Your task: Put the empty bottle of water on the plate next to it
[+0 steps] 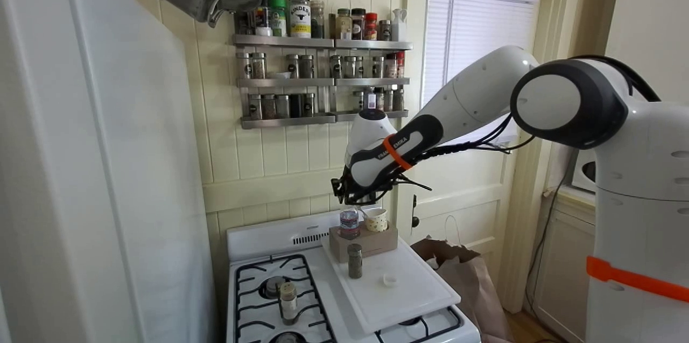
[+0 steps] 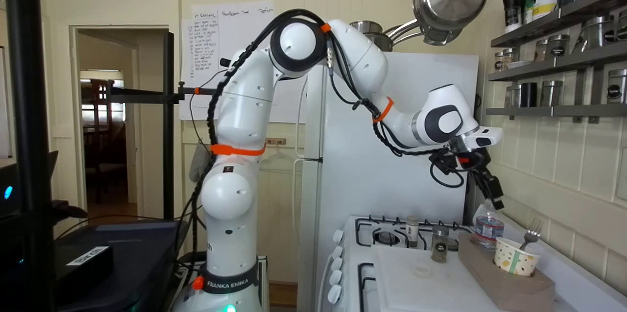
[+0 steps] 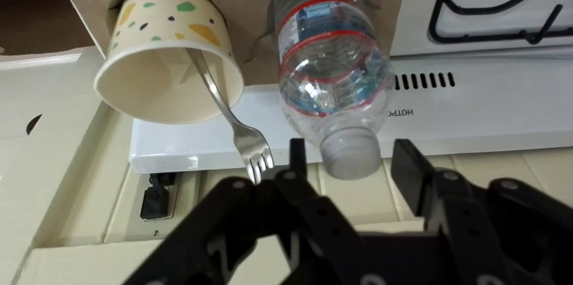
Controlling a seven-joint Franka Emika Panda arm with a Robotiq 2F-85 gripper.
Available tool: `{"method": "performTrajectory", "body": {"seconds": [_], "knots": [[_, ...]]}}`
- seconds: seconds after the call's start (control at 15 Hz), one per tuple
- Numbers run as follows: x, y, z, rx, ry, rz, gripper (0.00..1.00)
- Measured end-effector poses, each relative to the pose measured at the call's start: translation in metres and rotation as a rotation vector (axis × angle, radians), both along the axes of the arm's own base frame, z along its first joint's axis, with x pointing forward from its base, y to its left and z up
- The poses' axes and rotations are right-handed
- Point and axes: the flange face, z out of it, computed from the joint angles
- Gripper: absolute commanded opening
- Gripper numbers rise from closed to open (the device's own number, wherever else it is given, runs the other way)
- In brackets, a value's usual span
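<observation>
Your end effector [image 3: 351, 159] hangs released, fingers [image 3: 414, 182] spread; the clear bottle [image 3: 331, 65] stands upright in a cutout of the cardboard box [image 3: 248, 12] (in the wrist view you see its cap [image 3: 351, 155] between the fingertips); the cup [image 3: 165, 25] beside the bottle holds a fork [image 3: 250, 142].

– What does the desk [image 1: 332, 289] (a white stove partly covered by a white board [image 1: 406, 297]) carry?
– A brown box [image 1: 378, 245], a spice jar [image 1: 354, 261] and a small round thing [image 1: 389, 280] on the board; another jar [image 1: 288, 302] stands off it.
</observation>
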Motion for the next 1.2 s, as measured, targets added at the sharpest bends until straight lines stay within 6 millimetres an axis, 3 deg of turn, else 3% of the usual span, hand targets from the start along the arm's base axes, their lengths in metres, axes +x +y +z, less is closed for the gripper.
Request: {"method": "performTrajectory", "body": {"seconds": [0.13, 0.67, 1.2], "knots": [[0.001, 0.000, 0.001, -0.001, -0.002, 0.000, 0.07], [0.002, 0.009, 0.005, -0.023, -0.016, 0.000, 0.08], [-0.004, 0.020, 0.035, -0.056, -0.079, -0.002, 0.08]]}}
